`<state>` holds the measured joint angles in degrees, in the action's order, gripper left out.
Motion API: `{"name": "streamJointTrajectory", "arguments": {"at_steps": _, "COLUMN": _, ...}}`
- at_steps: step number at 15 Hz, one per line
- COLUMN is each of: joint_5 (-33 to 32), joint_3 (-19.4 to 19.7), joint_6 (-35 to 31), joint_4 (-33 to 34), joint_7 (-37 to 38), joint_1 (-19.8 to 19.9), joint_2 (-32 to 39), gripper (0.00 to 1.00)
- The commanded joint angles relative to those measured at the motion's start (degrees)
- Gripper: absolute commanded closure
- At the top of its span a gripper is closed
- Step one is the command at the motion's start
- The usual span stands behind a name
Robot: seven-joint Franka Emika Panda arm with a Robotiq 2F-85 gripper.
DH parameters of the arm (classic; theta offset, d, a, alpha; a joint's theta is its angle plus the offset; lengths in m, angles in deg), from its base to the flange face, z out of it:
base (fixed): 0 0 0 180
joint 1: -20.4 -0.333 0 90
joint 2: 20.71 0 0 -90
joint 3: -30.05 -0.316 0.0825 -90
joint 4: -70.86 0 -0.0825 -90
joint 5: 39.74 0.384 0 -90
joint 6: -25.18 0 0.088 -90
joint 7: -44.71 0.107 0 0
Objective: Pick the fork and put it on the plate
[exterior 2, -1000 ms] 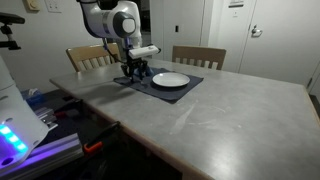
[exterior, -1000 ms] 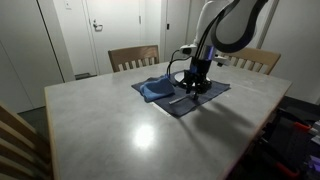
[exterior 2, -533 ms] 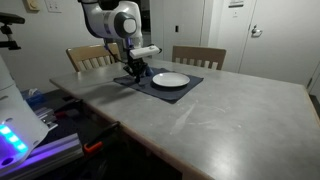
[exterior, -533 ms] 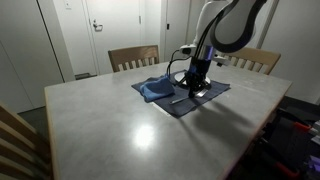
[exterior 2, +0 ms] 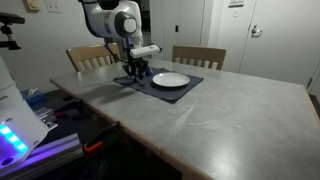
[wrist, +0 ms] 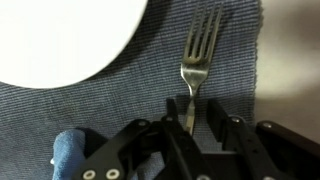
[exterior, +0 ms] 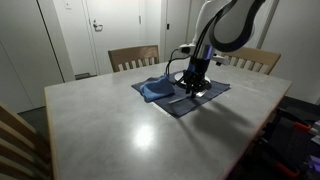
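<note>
Fork on the placemat, its handle between the end effector's jaws

The fork (wrist: 196, 55) lies flat on the dark blue placemat (wrist: 120, 100), tines pointing away from the end effector (wrist: 190, 108) and handle running back between its jaws. The jaws stand narrow on either side of the handle, but they do not pinch it. The fork looks light, stiff and smooth, so it is likely to slip or swivel. A hold across the handle's narrow sides, a little behind the neck, seems best. The white plate (wrist: 60, 40) lies just ahead of the end effector and to one side, close to the tines but apart from them. A bunched blue napkin (wrist: 70, 150) lies right beside the end effector on the plate's side and could snag a low sweep. Bare worktop (wrist: 292, 50) shows beyond the placemat's other edge.
</note>
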<state>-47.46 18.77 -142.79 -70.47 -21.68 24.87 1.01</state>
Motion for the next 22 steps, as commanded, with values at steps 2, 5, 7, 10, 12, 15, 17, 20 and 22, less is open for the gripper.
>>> {"name": "streamJointTrajectory", "arguments": {"at_steps": 2, "joint_5": -0.46, "joint_3": -1.23, "joint_6": 0.17, "joint_4": 0.21, "joint_7": -0.71, "joint_1": 1.59, "joint_2": 0.77, "gripper": 0.49}}
{"name": "streamJointTrajectory", "arguments": {"at_steps": 5, "joint_5": -0.30, "joint_3": -1.49, "joint_6": -0.07, "joint_4": 0.11, "joint_7": -0.84, "joint_1": 1.78, "joint_2": 1.03, "gripper": 0.58}}
{"name": "streamJointTrajectory", "arguments": {"at_steps": 7, "joint_5": -0.23, "joint_3": -1.63, "joint_6": -0.24, "joint_4": 0.03, "joint_7": -0.86, "joint_1": 1.84, "joint_2": 1.19, "gripper": 0.63}}
{"name": "streamJointTrajectory", "arguments": {"at_steps": 10, "joint_5": -0.06, "joint_3": -1.96, "joint_6": -0.63, "joint_4": -0.16, "joint_7": -0.86, "joint_1": 2.03, "joint_2": 1.63, "gripper": 0.75}}
{"name": "streamJointTrajectory", "arguments": {"at_steps": 12, "joint_5": -0.08, "joint_3": -2.11, "joint_6": -0.72, "joint_4": -0.16, "joint_7": -0.84, "joint_1": 2.15, "joint_2": 1.98, "gripper": 0.96}}
{"name": "streamJointTrajectory", "arguments": {"at_steps": 15, "joint_5": -0.28, "joint_3": -2.07, "joint_6": -0.55, "joint_4": -0.20, "joint_7": -0.66, "joint_1": 2.16, "joint_2": 2.00, "gripper": 1.00}}
{"name": "streamJointTrajectory", "arguments": {"at_steps": 17, "joint_5": 0.10, "joint_3": -2.41, "joint_6": 0.18, "joint_4": -0.23, "joint_7": -0.58, "joint_1": 2.49, "joint_2": 1.43, "gripper": 0.98}}
{"name": "streamJointTrajectory", "arguments": {"at_steps": 20, "joint_5": 1.62, "joint_3": -3.74, "joint_6": 2.85, "joint_4": -0.19, "joint_7": -0.63, "joint_1": 3.79, "joint_2": -0.38, "gripper": 0.98}}
{"name": "streamJointTrajectory", "arguments": {"at_steps": 22, "joint_5": 2.59, "joint_3": -4.52, "joint_6": 5.42, "joint_4": 0.76, "joint_7": -0.98, "joint_1": 4.77, "joint_2": -1.35, "gripper": 0.98}}
